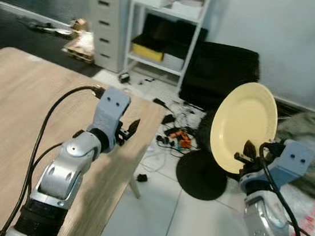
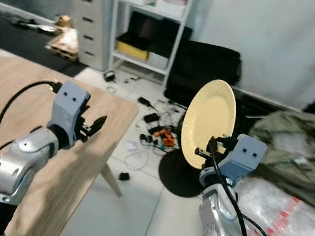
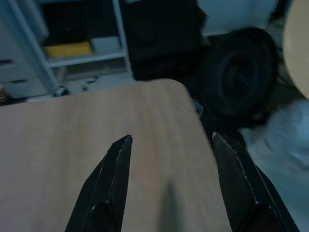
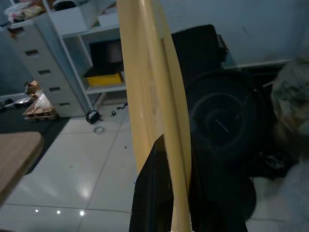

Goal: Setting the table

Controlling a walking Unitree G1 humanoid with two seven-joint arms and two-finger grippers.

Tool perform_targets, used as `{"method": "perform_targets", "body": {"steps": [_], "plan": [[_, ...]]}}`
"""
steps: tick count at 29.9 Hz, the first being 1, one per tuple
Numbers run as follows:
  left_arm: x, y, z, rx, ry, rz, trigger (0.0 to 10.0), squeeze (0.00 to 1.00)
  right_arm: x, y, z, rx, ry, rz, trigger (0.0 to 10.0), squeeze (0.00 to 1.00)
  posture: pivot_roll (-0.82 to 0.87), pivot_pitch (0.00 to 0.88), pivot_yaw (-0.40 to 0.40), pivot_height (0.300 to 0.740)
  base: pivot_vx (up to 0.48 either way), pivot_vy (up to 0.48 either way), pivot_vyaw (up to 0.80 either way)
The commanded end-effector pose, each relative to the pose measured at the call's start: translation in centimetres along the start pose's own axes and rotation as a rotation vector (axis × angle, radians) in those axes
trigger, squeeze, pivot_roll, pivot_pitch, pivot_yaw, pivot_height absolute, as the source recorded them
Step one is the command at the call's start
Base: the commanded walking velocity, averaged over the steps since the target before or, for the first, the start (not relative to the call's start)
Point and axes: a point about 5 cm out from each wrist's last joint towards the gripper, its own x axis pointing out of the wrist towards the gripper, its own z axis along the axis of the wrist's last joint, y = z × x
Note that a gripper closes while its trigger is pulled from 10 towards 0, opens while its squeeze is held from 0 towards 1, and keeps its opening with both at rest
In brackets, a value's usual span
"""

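the right gripper (image 2: 207,147) is clamped on the lower rim of a pale yellow plate (image 2: 207,123), holding it upright on edge in the air beyond the corner of the wooden bench (image 2: 12,83), above the white tiled floor (image 2: 133,219) and in front of a round black fan (image 2: 181,181) lying there. the left gripper (image 2: 90,126) hovers over the bench near its corner with its black fingers apart and nothing between them. behind, a tangle of cables (image 2: 153,128) litters the floor before a white shelf unit (image 2: 151,28) and a drawer cabinet (image 2: 92,18), and a green jacket (image 2: 291,152) is heaped at the right beside clear plastic wrap (image 2: 283,220).
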Motion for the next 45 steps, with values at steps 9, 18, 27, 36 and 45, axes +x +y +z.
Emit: {"method": "perform_targets", "body": {"steps": [9, 18, 27, 36, 45], "plan": [[-0.11, -0.7, 0.38, -0.046, -0.046, -0.02, 10.0, 0.0, -0.27, -0.45, -0.15, -0.011, 0.013, -0.015, 10.0, 0.0, 0.03, 0.177, 0.055, 0.74, 0.0, 0.0, -0.8], [-0.05, -0.75, 0.7, -0.064, -0.068, -0.011, 10.0, 0.0, -0.24, -0.48, -0.12, -0.014, 0.015, -0.014, 10.0, 0.0, 0.02, 0.179, 0.052, 0.74, 0.0, 0.0, -0.8], [-0.03, -0.77, 0.79, -0.082, -0.08, -0.008, 10.0, 0.0, -0.17, -0.48, 0.01, -0.022, 0.013, -0.011, 10.0, 0.0, 0.02, 0.175, 0.048, 0.74, 0.0, 0.0, -0.8], [0.03, -0.85, 0.76, -0.088, -0.084, -0.004, 10.0, 0.0, -0.01, -0.52, 0.21, -0.027, 0.008, -0.009, 10.0, 0.0, 0.02, 0.166, 0.045, 0.74, 0.0, 0.0, -0.8], [0.19, -1.03, 0.88, -0.09, -0.089, -0.015, 10.0, 0.0, 0.02, -0.6, 0.33, -0.03, 0.005, -0.012, 10.0, 0.0, 0.02, 0.163, 0.046, 0.74, 0.0, 0.0, -0.8]]}}
